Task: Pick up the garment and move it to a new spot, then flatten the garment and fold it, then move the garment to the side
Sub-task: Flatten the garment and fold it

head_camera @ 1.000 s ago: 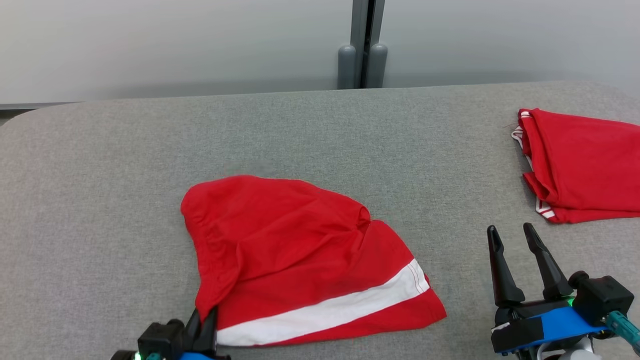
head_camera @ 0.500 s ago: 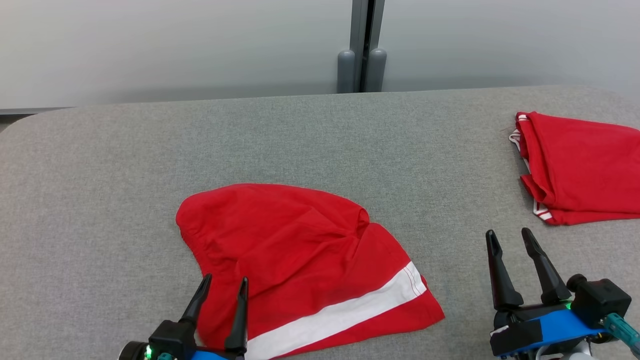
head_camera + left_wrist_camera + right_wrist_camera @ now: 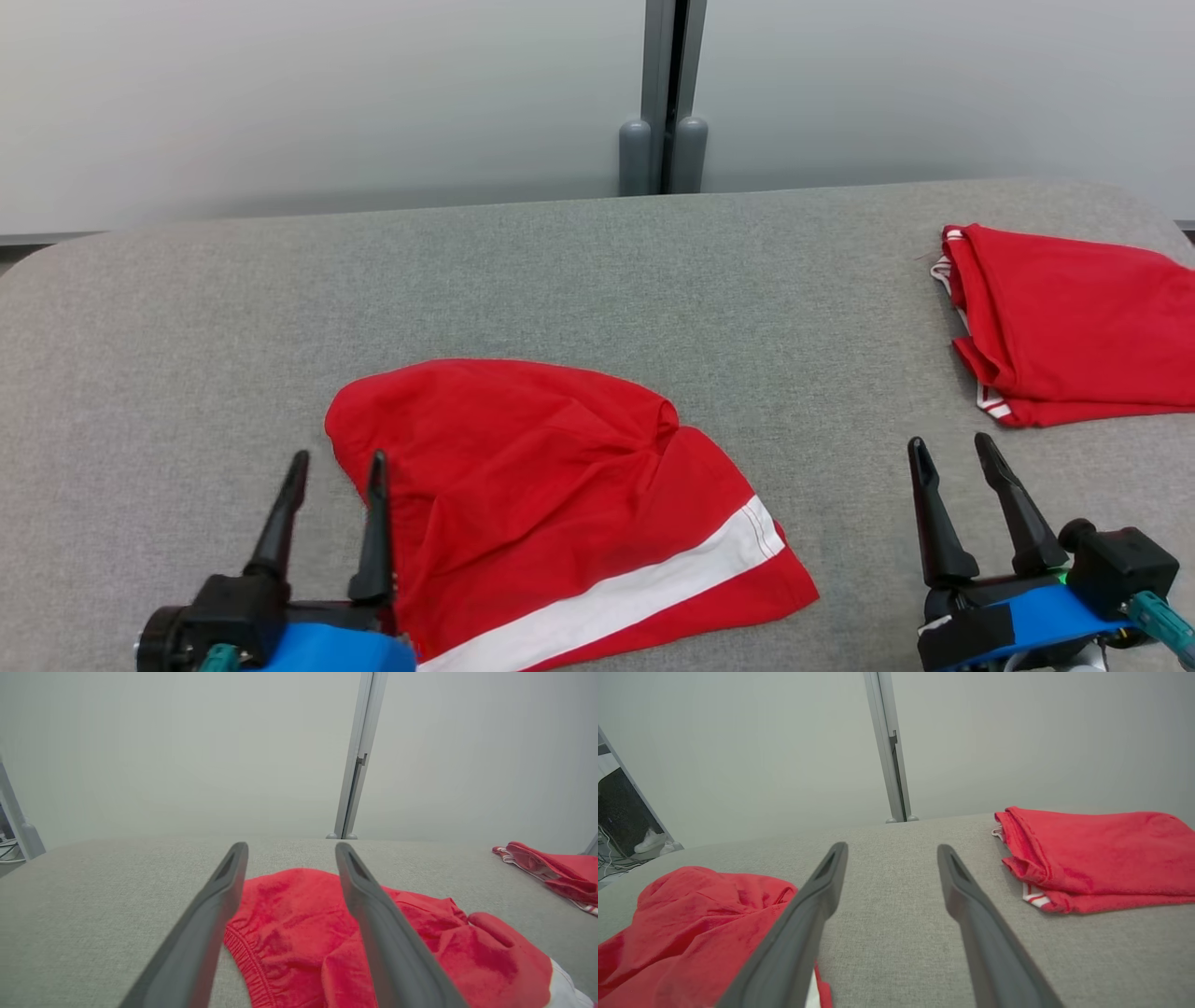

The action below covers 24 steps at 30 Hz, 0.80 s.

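Observation:
A red garment (image 3: 551, 495) with a white stripe lies crumpled on the grey table (image 3: 560, 271), near the front centre. Its elastic waistband edge shows in the left wrist view, where the garment (image 3: 299, 924) lies under and between the fingers. My left gripper (image 3: 338, 462) is open at the garment's left edge, holding nothing. My right gripper (image 3: 950, 450) stands open over bare table to the garment's right, empty. In the right wrist view the garment (image 3: 691, 924) lies at lower left.
A second red garment (image 3: 1064, 322), folded, with white trim, lies at the table's far right edge; it also shows as a folded red garment (image 3: 1092, 854) in the right wrist view. A grey wall with a vertical post (image 3: 665, 93) stands behind the table.
My left gripper let go of the garment's front left corner, opened, rose and moved left. The garment settled on the table. The head camera tilted, shifting the scene down.

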Motion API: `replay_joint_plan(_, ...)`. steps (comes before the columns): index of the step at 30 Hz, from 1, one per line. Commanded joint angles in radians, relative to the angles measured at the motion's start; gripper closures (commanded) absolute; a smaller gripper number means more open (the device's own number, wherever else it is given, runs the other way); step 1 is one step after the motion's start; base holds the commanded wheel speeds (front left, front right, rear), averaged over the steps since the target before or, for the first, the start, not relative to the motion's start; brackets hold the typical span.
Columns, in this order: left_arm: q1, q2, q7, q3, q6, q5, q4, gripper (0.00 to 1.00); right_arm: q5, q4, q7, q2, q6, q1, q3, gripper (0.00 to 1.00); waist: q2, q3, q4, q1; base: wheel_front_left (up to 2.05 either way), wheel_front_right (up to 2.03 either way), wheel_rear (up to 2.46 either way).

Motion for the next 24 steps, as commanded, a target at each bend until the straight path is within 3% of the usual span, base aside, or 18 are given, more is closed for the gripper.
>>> replay_joint_plan(1,0.006,0.0,-0.004,0.009,0.004,0.003,-0.004,0.0,-0.007,-0.002,-0.003,-0.005,0.0,0.015,-0.002,0.0,0.0,-0.004,-0.004,0.0,0.0,0.0,0.0)
replay_joint_plan(13,0.042,-0.002,-0.004,0.156,-0.006,0.041,0.006,0.0,-0.017,-0.005,-0.003,-0.015,0.0,0.078,-0.036,0.0,0.0,-0.038,-0.015,0.0,0.0,0.0,0.0)
replay_joint_plan(20,0.046,-0.003,-0.004,0.161,-0.014,0.049,0.014,0.0,-0.02,-0.003,-0.003,-0.01,0.0,0.093,-0.04,0.0,0.0,-0.043,-0.014,0.0,0.0,0.0,0.0)
replay_joint_plan(24,0.038,-0.003,-0.004,0.149,-0.017,0.04,0.018,0.0,-0.009,0.011,-0.003,-0.025,0.0,0.069,0.011,0.0,0.0,-0.042,-0.009,0.0,0.0,0.0,0.0)
